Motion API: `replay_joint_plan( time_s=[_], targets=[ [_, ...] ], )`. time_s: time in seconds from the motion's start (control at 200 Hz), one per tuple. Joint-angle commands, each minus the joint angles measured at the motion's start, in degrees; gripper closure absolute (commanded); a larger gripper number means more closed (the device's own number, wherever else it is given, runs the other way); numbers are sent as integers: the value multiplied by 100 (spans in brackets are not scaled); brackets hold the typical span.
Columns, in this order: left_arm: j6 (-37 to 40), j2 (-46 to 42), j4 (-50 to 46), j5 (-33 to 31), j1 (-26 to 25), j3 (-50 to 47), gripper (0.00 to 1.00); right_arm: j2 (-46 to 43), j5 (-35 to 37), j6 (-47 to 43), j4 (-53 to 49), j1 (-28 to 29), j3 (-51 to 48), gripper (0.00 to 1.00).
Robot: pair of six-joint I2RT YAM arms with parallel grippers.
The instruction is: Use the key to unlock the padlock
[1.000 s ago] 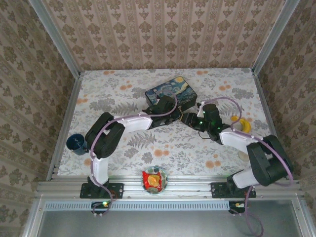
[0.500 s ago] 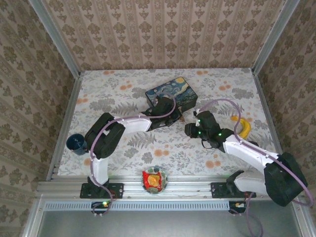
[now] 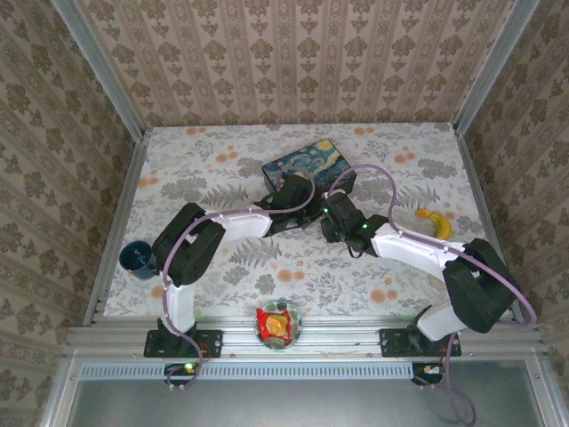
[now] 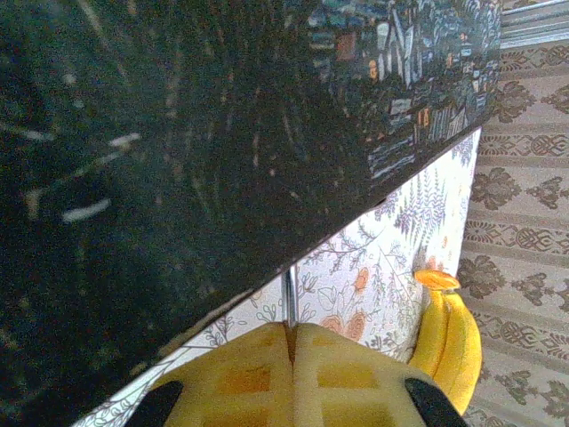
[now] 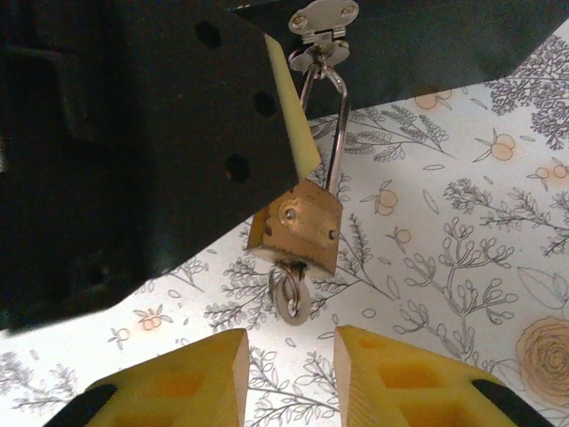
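The small brass padlock (image 5: 298,227) hangs by its thin silver shackle (image 5: 333,124) from the hasp (image 5: 324,18) of the Starry Night tin (image 3: 309,165). A silver key with a ring (image 5: 291,298) sticks out of the padlock's underside. My right gripper (image 5: 289,356) is open just below the key, one yellow pad on each side and not touching it. My left gripper (image 4: 292,334) is shut on the thin silver shackle (image 4: 290,298) under the tin's dark side (image 4: 178,133). From above, both grippers (image 3: 298,200) (image 3: 329,215) meet at the tin's front edge.
A yellow banana (image 3: 436,222) lies on the floral cloth to the right, and it also appears in the left wrist view (image 4: 449,334). A dark blue cup (image 3: 138,260) stands at the left edge. A bowl with a red snack bag (image 3: 278,325) sits at the near edge.
My right arm has swung left, away from the banana, and its open gripper now sits under the padlock. The left gripper has stayed at the tin's front.
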Motion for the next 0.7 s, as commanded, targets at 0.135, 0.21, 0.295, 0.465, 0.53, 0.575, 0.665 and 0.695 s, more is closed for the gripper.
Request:
replay_joint_plan(
  time_s=[0.135,0.21,0.295,0.465,0.53,0.575,0.665,0.695],
  targets=[
    [-180,-32,68,290,7,-127,100,228,466,-251,-59,44,266,72],
    [-205,-7,78,325,5,-100,100,287,535,-299,-57,51,305,73],
    [-256,18,143,370,5,-102,100,361,555,-346,-39,62,358,73],
    [-318,39,202,476,-21,-100,100,535,624,-420,23,83,446,74],
    [-374,36,306,551,-20,-140,100,597,728,-450,44,84,456,78],
    [-411,38,346,621,-28,-159,100,650,802,-476,53,84,455,85],
    [-411,30,346,778,-38,-152,83,688,823,-552,184,67,396,100],
    [-412,25,346,826,-39,-152,75,680,804,-590,227,67,363,100]
  ],
)
